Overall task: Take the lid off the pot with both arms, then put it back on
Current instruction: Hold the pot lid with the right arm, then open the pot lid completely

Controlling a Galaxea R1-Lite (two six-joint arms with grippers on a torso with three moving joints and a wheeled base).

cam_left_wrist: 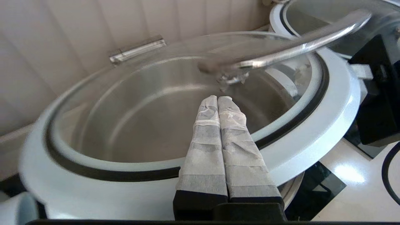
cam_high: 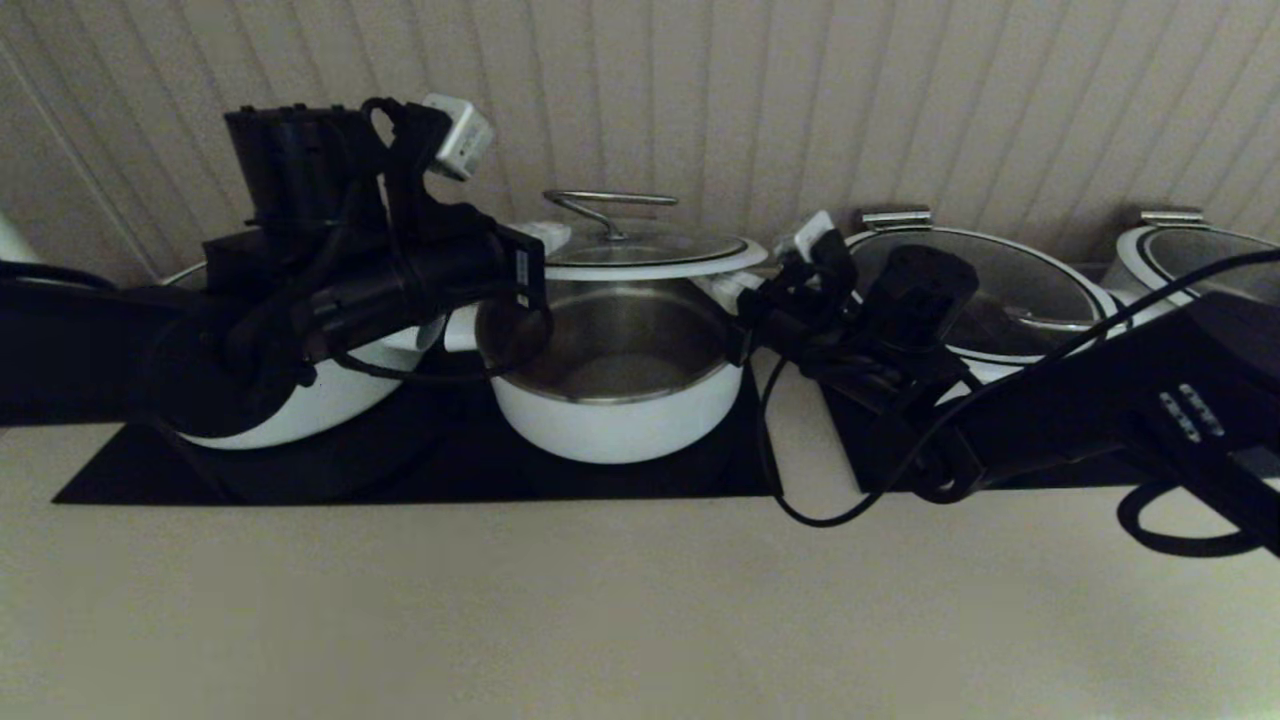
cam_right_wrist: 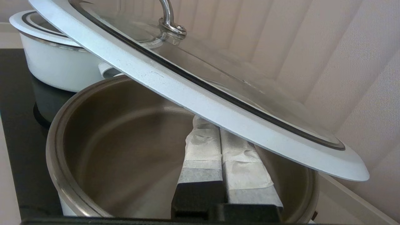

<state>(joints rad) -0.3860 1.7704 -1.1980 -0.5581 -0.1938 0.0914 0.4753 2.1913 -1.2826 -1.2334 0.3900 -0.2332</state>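
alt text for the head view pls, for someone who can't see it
A glass lid is held tilted above an open, empty white pot on a black cooktop, the left gripper over its left side and the right gripper under its right rim. More lidded white pots sit to the right.

The lid [cam_high: 645, 250], at the centre of the head view, is clear glass inside a smooth white rim with a thin dark band, and its arched handle [cam_high: 610, 205] is polished, mirror-bright metal. Below it the pot [cam_high: 615, 385] has a glossy white outer coat and a brushed steel inside (dull sheen, not mirror). Both grippers' fingers [cam_left_wrist: 218, 137] [cam_right_wrist: 215, 153] are wrapped in matt, whitish cloth-like tape, slightly wrinkled, over black plastic, and the hob [cam_high: 450, 470] is glossy black glass.
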